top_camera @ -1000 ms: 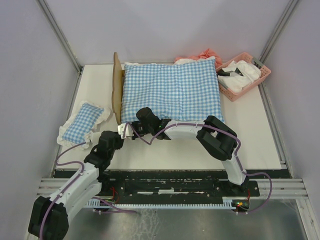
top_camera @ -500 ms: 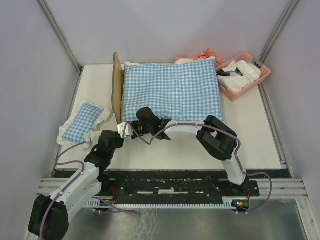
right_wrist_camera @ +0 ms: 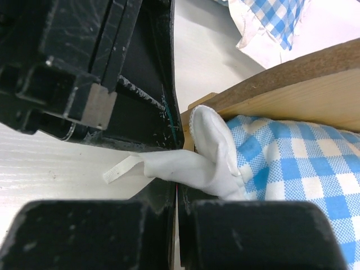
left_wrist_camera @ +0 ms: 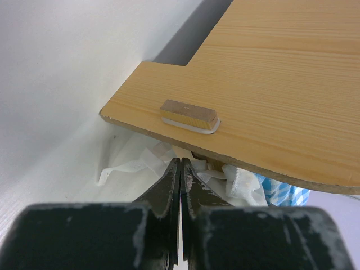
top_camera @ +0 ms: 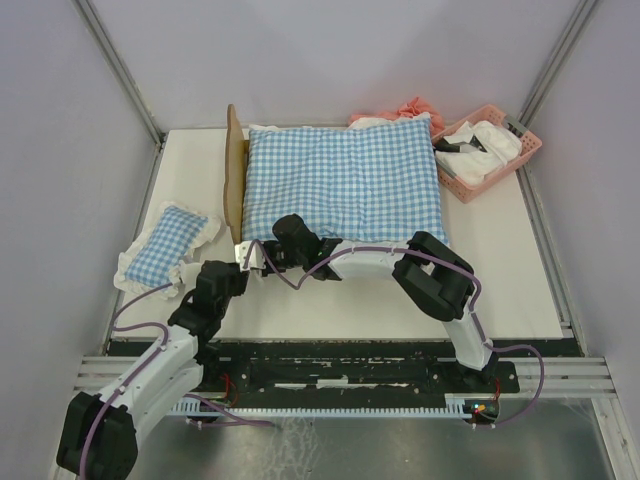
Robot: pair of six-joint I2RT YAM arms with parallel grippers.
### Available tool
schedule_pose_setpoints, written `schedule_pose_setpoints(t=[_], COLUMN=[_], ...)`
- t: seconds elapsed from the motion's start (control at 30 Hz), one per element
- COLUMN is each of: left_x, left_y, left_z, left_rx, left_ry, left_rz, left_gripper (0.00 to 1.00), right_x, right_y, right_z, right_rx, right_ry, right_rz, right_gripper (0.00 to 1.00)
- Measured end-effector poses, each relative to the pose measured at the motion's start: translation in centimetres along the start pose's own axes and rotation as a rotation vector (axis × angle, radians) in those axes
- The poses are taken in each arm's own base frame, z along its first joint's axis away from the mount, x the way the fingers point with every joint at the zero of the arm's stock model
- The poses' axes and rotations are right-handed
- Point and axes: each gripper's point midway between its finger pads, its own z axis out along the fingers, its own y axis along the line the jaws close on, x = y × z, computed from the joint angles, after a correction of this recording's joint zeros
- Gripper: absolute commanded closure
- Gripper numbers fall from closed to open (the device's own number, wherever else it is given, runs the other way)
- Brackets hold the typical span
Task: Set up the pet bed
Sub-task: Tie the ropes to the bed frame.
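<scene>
cushion (top_camera: 345, 185) on pet bed (top_camera: 236, 170); right gripper (right_wrist_camera: 175, 191) pinches its frill (right_wrist_camera: 209, 147), left gripper (left_wrist_camera: 180, 164) clenched alongside; small pillow (top_camera: 170, 240) beside pet bed, unplaced.

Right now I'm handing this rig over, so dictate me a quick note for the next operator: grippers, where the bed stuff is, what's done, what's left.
Left gripper: shut, tips at the white frill of the large checked cushion, under the headboard. I can't tell whether it pinches fabric.
Right gripper: shut on that white frill, at the same near corner.
Pet bed: mid-table, headboard on the left.
Done: the large checked cushion lies on the frame.
Left: the small checked pillow lies on the table, left of the bed. It probably goes on next.
</scene>
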Motion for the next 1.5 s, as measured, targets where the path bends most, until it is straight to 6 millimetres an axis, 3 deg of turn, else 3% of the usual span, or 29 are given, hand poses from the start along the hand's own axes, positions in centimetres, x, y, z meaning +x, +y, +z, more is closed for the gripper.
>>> schedule_pose_setpoints(t=[0.83, 1.03, 1.3, 1.5], left_x=[0.0, -0.3, -1.1, -1.0], left_y=[0.3, 1.1, 1.0, 2.4], left_z=[0.1, -0.2, -0.4, 0.2], left_rx=[-0.01, -0.021, -0.014, -0.072], left_ry=[-0.002, -0.014, -0.049, -0.052], left_rz=[0.004, 0.007, 0.001, 0.016], left_gripper=[0.97, 0.76, 0.72, 0.74], right_x=[1.0, 1.3, 1.4, 1.4], right_y=[-0.1, 0.2, 0.2, 0.3], right_z=[0.0, -0.1, -0.1, -0.1], right_rx=[0.074, 0.055, 0.051, 0.047], right_ry=[0.001, 0.0, 0.0, 0.0], right_rz=[0.055, 0.045, 0.038, 0.03], right_gripper=[0.98, 0.98, 0.98, 0.98])
